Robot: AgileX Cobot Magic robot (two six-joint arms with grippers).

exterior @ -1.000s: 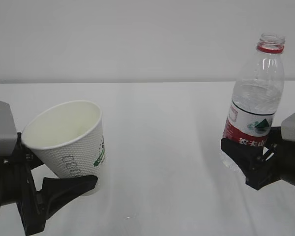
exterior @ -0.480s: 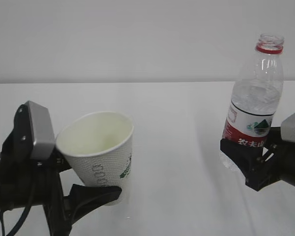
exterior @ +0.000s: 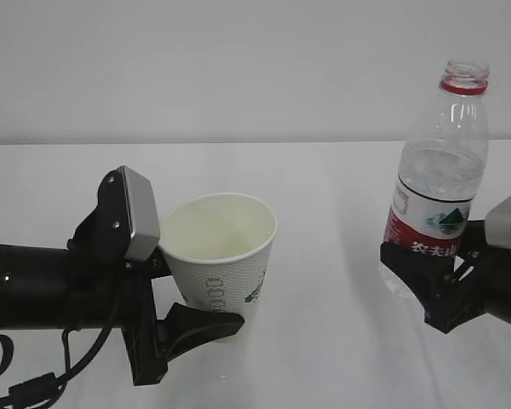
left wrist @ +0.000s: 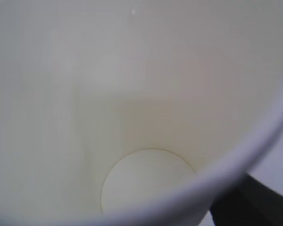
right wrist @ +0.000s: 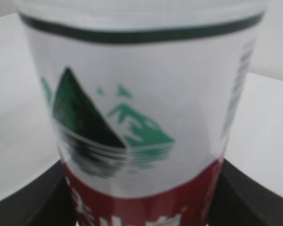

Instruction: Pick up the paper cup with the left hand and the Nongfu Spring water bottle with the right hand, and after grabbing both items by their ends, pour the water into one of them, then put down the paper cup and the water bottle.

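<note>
The white paper cup (exterior: pixel 224 251) is held nearly upright over the table, left of centre, with my left gripper (exterior: pixel 226 313) shut on its lower end. One black finger (exterior: pixel 206 325) shows in front of the cup. The cup's cream inside (left wrist: pixel 132 94) fills the left wrist view, and its round bottom looks dry. The capless Nongfu Spring water bottle (exterior: pixel 439 183) stands upright at the right. My right gripper (exterior: pixel 416 271) is shut on its lower end, below the red label. Water (exterior: pixel 443 168) fills the bottle to about its shoulder. The label (right wrist: pixel 141 117) fills the right wrist view between both black fingers (right wrist: pixel 30 200).
The white table (exterior: pixel 324 196) runs back to a plain white wall. A stretch of bare tabletop separates cup and bottle. A black cable (exterior: pixel 34 388) loops under the left arm at the lower left corner.
My left arm has carried the cup to the right, toward the middle, and the cup has turned from tilted to nearly upright. The right gripper and bottle have barely moved.
</note>
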